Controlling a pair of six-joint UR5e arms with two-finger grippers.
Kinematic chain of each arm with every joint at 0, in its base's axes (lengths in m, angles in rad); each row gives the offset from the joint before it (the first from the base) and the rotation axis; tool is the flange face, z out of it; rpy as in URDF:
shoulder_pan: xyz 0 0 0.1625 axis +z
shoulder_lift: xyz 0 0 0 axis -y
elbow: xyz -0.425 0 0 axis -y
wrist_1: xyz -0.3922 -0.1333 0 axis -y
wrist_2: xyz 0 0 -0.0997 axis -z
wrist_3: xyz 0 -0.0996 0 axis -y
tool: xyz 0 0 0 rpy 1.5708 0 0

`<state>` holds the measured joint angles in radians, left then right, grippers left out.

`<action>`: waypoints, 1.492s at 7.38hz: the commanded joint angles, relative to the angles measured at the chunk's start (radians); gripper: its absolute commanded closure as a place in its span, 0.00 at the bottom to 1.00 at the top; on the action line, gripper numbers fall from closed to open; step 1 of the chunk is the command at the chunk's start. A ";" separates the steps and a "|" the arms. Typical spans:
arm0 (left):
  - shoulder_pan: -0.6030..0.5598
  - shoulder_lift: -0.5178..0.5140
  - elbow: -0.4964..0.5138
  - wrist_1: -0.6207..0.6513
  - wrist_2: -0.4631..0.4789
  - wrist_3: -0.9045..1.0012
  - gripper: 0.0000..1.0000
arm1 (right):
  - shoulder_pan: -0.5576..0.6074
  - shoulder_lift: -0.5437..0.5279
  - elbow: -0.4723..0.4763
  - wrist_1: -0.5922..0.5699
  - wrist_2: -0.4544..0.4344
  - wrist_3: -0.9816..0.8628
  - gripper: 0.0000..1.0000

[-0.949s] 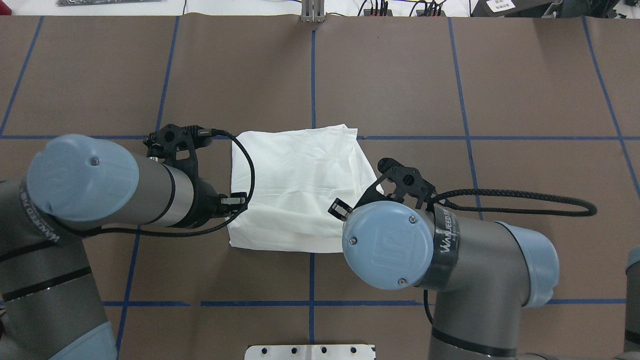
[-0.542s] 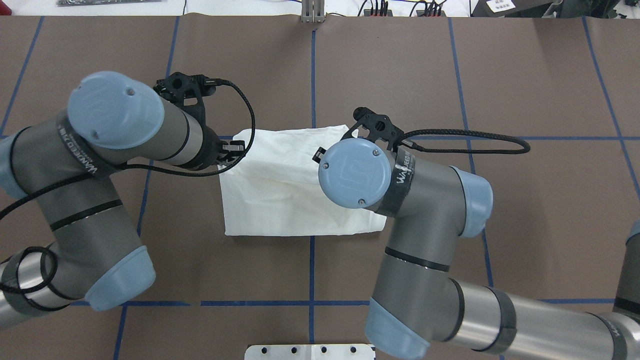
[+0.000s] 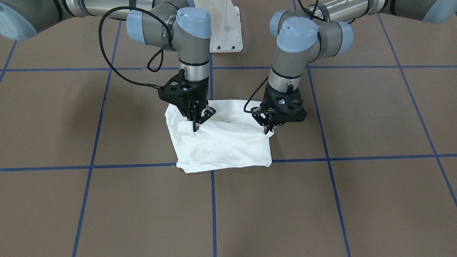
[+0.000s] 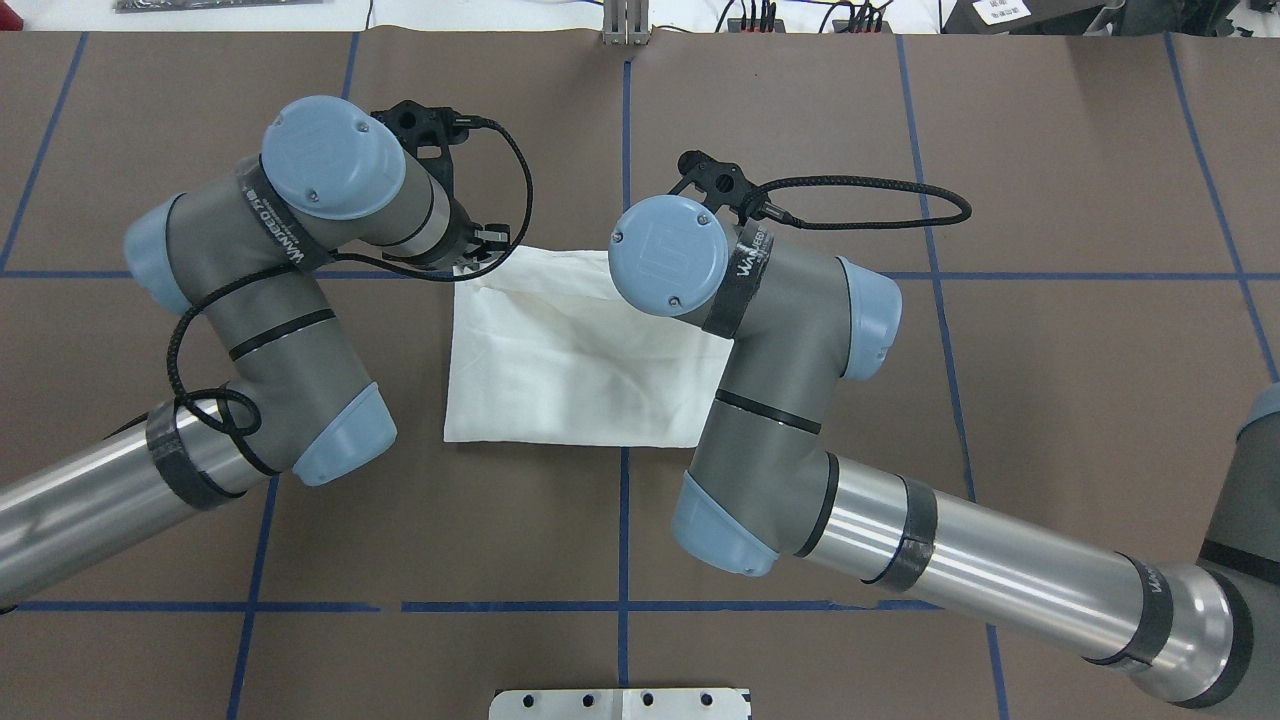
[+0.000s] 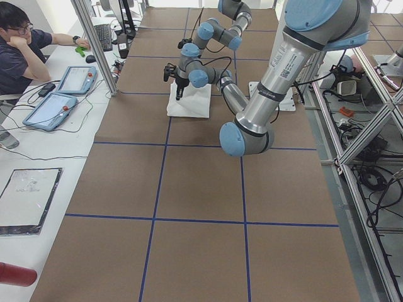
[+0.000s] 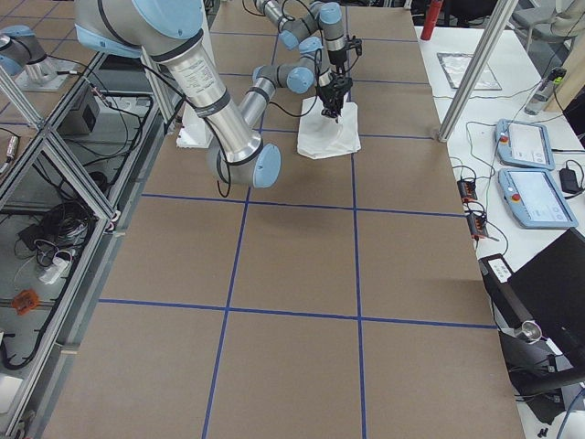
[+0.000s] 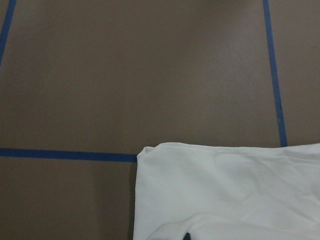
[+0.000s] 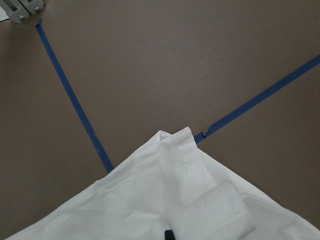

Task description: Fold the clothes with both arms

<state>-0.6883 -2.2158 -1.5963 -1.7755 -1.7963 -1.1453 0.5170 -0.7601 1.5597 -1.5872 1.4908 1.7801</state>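
The white T-shirt (image 3: 221, 146) (image 4: 560, 370) lies folded into a rough rectangle at the table's middle, no print showing. In the front-facing view my left gripper (image 3: 266, 131) stands on the right, fingers down and shut on the shirt's upper layer at its edge. My right gripper (image 3: 195, 127) stands on the left, shut on the same layer near the other corner. From overhead both hands sit at the shirt's far edge; the left gripper (image 4: 487, 245) peeks out, and the right one is partly hidden under its wrist. Both wrist views show cloth (image 7: 225, 190) (image 8: 150, 200) directly below.
Blue tape lines (image 4: 624, 150) grid the brown table. The white pedestal base (image 3: 223, 28) stands at the robot's side. A grey bracket (image 4: 625, 25) sits at the far edge. A person (image 5: 22, 44) sits at a side table with tablets (image 5: 56, 107).
Both arms have swung away from the robot's side, carrying the shirt's near edge over to its far edge. The shirt now lies shorter, doubled over.
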 commanded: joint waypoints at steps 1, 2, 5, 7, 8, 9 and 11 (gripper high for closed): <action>-0.007 -0.024 0.139 -0.114 0.000 0.025 1.00 | 0.026 0.048 -0.155 0.096 0.005 -0.016 1.00; -0.020 -0.024 0.139 -0.127 -0.002 0.038 0.23 | 0.032 0.054 -0.191 0.122 0.003 -0.021 0.52; -0.109 0.014 0.083 -0.128 -0.136 0.162 0.00 | 0.055 0.085 -0.184 0.113 0.107 -0.090 0.00; -0.138 0.102 0.013 -0.130 -0.147 0.260 0.00 | 0.003 0.105 -0.194 0.116 0.100 -0.137 0.00; -0.139 0.104 0.013 -0.130 -0.146 0.260 0.00 | -0.020 0.102 -0.201 0.116 0.095 -0.169 0.00; -0.139 0.113 0.013 -0.130 -0.146 0.260 0.00 | -0.035 0.120 -0.252 0.116 0.071 -0.227 0.00; -0.139 0.117 0.013 -0.130 -0.146 0.260 0.00 | -0.031 0.163 -0.358 0.119 0.011 -0.315 0.00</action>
<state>-0.8263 -2.1018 -1.5824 -1.9052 -1.9419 -0.8860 0.4862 -0.6150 1.2542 -1.4697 1.5373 1.5278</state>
